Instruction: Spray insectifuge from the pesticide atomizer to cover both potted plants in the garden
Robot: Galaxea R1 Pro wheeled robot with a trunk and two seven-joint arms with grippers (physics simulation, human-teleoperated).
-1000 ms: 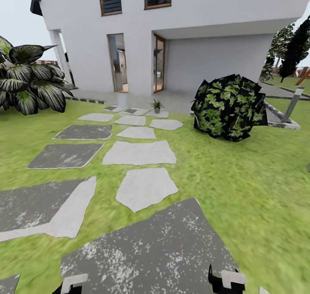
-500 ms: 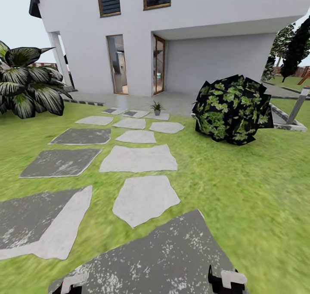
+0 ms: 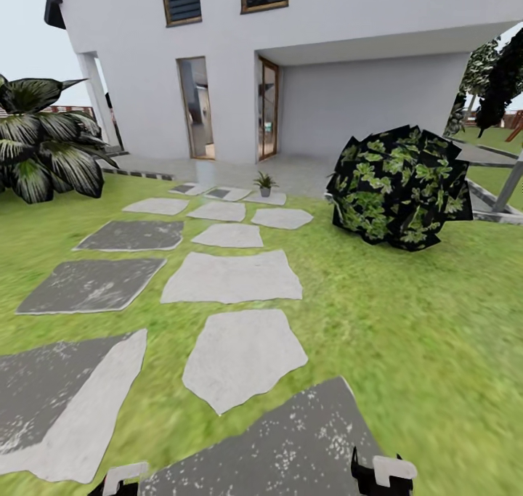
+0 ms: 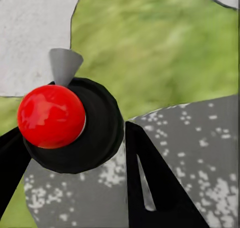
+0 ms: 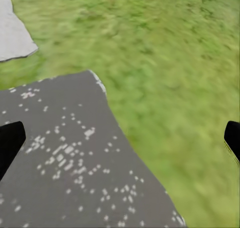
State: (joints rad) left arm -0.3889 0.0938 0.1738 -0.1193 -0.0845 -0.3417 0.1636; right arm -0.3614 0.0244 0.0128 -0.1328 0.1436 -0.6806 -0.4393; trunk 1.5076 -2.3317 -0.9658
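You've rolled forward along the stepping stones point(image 3: 232, 277) | left gripper point(image 4: 75, 148) grasps the pesticide atomizer point(image 4: 60, 120) | right gripper point(image 5: 120, 143) released | one potted plant in view ahead

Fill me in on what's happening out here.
The robot is out on the lawn, facing a white house along a path of grey stepping stones. Its left gripper carries what looks like the pesticide atomizer, seen end-on: a red knob, a black round body and a grey cone tip. The right gripper hangs open and empty over a dark stone. No spraying is under way. A round dark-leaved bush stands ahead on the right.
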